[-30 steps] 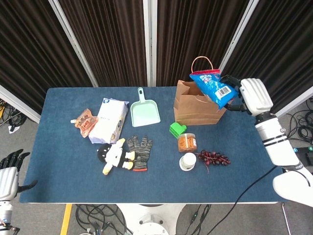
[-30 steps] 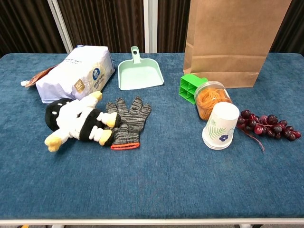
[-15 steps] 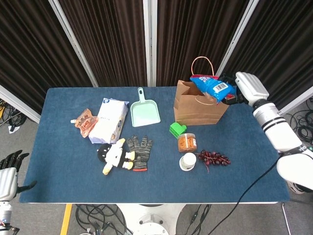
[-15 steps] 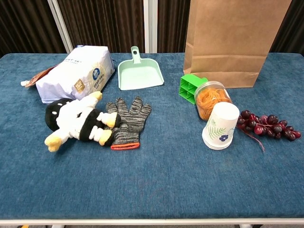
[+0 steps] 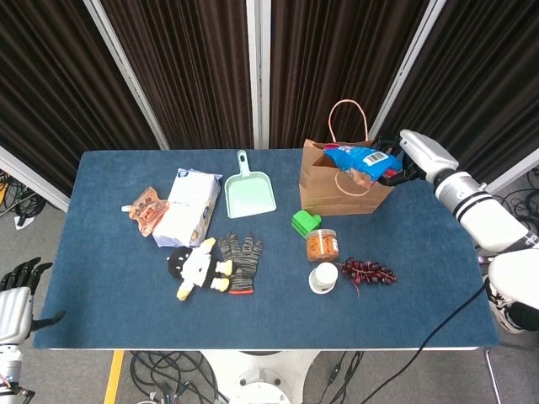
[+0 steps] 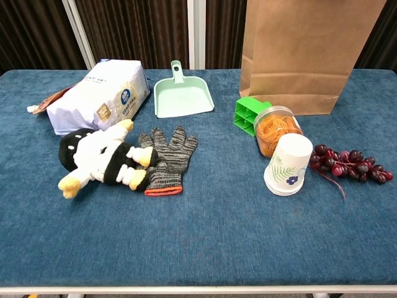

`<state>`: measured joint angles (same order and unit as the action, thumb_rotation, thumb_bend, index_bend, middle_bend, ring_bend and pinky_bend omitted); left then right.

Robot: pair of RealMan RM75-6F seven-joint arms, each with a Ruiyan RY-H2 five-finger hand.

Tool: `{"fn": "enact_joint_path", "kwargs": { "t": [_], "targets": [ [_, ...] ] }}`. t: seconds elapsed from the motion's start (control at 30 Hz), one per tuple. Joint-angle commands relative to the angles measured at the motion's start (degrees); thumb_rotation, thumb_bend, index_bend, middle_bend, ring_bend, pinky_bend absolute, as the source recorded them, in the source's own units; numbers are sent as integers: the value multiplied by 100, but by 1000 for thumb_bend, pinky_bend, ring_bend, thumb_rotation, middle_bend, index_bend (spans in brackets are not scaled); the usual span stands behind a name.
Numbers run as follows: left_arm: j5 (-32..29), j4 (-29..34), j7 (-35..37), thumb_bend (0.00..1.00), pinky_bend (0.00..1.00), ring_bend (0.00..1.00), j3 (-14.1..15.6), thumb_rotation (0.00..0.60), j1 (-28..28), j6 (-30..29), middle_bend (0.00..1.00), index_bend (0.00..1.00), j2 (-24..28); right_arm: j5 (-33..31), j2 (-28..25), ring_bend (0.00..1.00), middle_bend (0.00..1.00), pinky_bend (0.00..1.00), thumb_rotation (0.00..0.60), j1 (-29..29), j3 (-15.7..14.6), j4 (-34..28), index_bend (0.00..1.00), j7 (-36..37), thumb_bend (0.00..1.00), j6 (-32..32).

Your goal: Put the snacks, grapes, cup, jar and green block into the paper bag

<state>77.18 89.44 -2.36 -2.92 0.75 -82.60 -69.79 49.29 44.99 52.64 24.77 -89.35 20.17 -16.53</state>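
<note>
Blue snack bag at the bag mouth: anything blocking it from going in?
Nothing visible does. The blue snack bag held by the right hand already sits in the open mouth of the brown paper bag; the pink handle loop arches behind it, not across the opening.

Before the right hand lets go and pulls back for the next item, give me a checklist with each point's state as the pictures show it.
1. Snack bag over the paper bag mouth: ok, partly inside, top above the rim.
2. Right hand holds the snack bag: cannot tell, fingers hidden behind it.
3. Paper bag upright: ok in both views.
4. Remaining items on the table: ok; green block, jar, cup and grapes sit in front of the bag.
5. Cup easy to grasp: not ok, it stands upside down against the jar.
6. Left hand out of the way: ok, beyond the table's near left corner.
</note>
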Motion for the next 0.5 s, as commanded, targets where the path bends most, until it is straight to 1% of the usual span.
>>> {"fn": "enact_joint_path", "kwargs": {
  "t": [0.03, 0.13, 0.23, 0.27, 0.43, 0.5],
  "targets": [
    [16, 6, -5, 49, 153, 121, 6, 600, 1, -6, 203, 246, 5, 47, 45, 458, 555, 669, 600, 55, -2, 185, 567, 44, 298, 43],
    [25, 10, -9, 49, 153, 121, 1, 600, 4, -17, 203, 246, 0, -10, 111, 419, 520, 629, 600, 162, -90, 331, 495, 21, 292, 48],
    [34, 16, -16, 49, 153, 121, 1, 600, 5, -23, 203, 246, 3, -100, 160, 335, 445, 537, 600, 270, -185, 404, 371, -7, 253, 36],
    [33, 18, -19, 49, 153, 121, 2, 600, 4, -25, 203, 246, 4, -130, 169, 302, 411, 503, 600, 300, -217, 421, 316, -17, 234, 35],
    [24, 13, -5, 49, 153, 121, 8, 600, -4, -20, 203, 246, 1, -264, 218, 165, 262, 381, 600, 451, -441, 475, 91, -139, 176, -21],
    [27, 8, 1, 49, 153, 121, 12, 600, -7, -20, 203, 246, -4, -310, 233, 108, 205, 330, 600, 486, -496, 479, 24, -166, 160, -66]
  ]
}}
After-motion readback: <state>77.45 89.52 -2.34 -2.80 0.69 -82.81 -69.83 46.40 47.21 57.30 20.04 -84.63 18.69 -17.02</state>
